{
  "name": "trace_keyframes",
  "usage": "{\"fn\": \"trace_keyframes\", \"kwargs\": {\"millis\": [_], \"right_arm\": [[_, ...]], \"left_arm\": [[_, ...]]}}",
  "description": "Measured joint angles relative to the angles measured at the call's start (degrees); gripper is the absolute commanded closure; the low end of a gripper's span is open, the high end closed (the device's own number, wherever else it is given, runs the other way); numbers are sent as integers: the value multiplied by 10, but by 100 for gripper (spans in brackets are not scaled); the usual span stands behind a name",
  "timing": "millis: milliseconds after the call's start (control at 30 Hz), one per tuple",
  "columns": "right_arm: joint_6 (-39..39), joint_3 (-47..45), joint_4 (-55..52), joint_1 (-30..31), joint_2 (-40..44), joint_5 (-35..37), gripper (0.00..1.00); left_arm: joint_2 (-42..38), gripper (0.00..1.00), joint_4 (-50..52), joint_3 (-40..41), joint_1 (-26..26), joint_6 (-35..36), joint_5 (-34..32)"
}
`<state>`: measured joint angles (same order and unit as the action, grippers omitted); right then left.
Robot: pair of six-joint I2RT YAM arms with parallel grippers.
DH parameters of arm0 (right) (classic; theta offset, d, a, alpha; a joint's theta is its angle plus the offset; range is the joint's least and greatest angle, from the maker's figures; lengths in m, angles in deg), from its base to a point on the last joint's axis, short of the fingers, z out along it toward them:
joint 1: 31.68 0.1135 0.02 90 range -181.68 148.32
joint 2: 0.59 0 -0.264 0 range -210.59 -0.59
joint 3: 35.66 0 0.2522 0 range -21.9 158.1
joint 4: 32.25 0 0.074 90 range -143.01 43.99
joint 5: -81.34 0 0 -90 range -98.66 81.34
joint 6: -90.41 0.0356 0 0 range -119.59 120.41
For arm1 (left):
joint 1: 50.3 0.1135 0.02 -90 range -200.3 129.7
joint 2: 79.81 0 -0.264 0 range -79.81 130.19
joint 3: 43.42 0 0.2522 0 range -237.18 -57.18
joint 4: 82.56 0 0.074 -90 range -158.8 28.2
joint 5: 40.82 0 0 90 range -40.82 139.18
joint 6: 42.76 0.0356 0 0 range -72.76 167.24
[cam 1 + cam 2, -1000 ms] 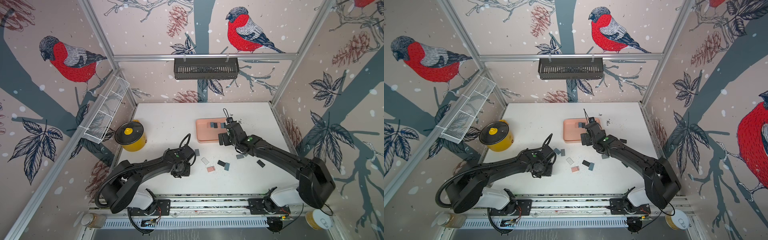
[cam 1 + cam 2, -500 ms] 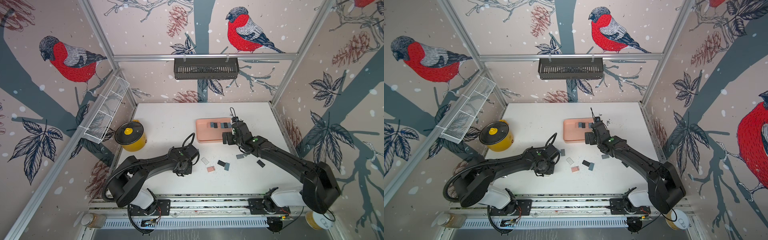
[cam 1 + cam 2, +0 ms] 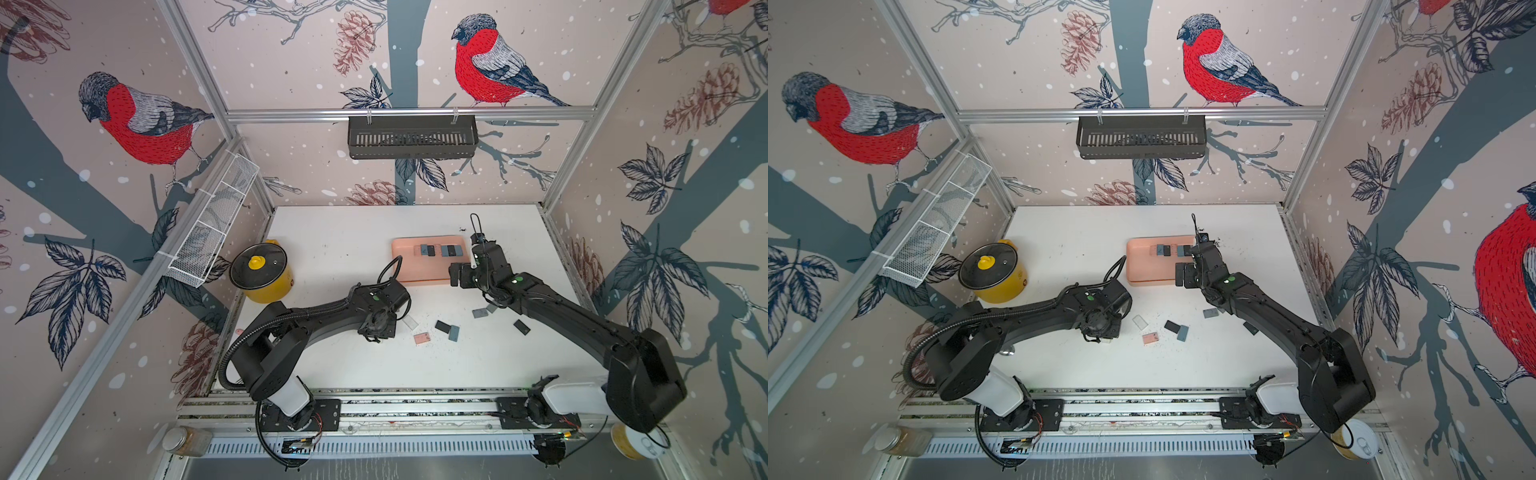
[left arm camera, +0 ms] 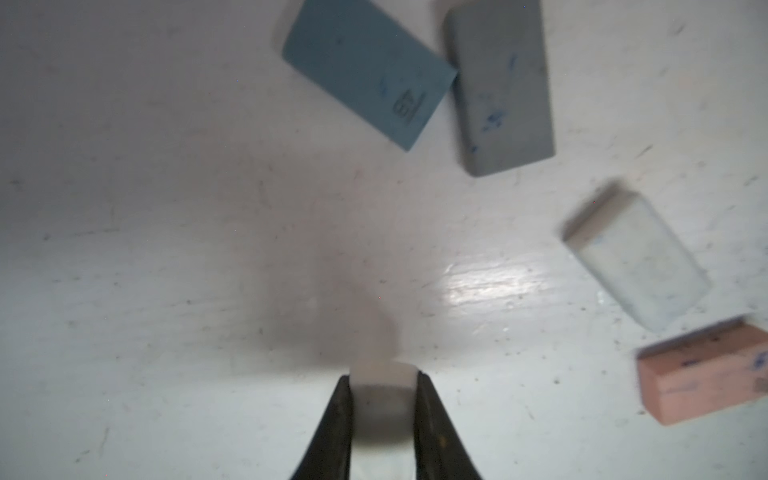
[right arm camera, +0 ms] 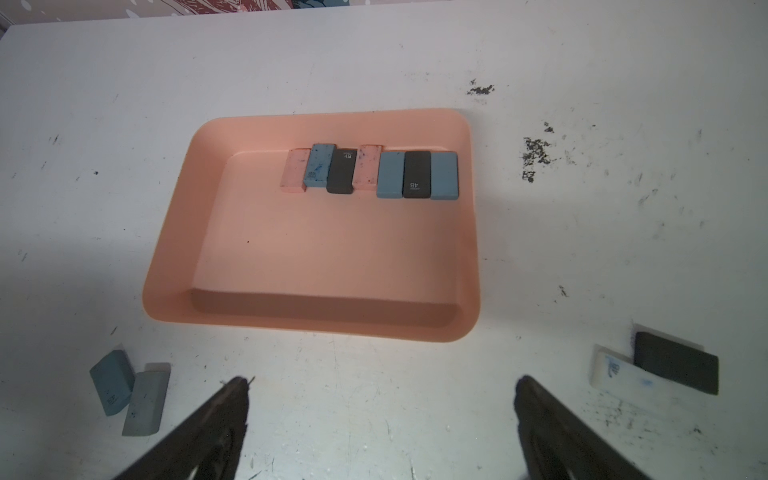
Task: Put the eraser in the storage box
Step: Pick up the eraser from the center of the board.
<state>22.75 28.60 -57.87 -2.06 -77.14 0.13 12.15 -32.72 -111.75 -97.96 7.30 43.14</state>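
Observation:
My left gripper is shut on a white eraser, low over the white table. In both top views that wrist points straight down and hides most of the eraser. The salmon-pink storage box lies past it, with several erasers in a row along its far wall. My right gripper hangs open and empty above the table, at the box's near right corner.
Loose erasers lie between the arms: white, pink, black, blue, grey, another black. A yellow pot stands left. A black basket hangs on the back wall and a white wire basket on the left wall.
The left gripper has slid a little to the right and closed onto the white eraser. The right gripper, still open, has drifted slightly right along the box's near edge.

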Motion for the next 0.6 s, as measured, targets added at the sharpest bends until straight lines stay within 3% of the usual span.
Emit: {"fn": "trace_keyframes", "kwargs": {"millis": [167, 433, 600], "right_arm": [[2, -8, 1, -19, 16, -15, 1], [4, -8, 2, -64, 24, -42, 1], [15, 4, 4, -75, 13, -58, 1]], "left_arm": [[26, 80, 12, -77, 9, 17, -2], [71, 80, 49, -241, 66, 64, 0], [141, 80, 68, -369, 91, 90, 1]]}}
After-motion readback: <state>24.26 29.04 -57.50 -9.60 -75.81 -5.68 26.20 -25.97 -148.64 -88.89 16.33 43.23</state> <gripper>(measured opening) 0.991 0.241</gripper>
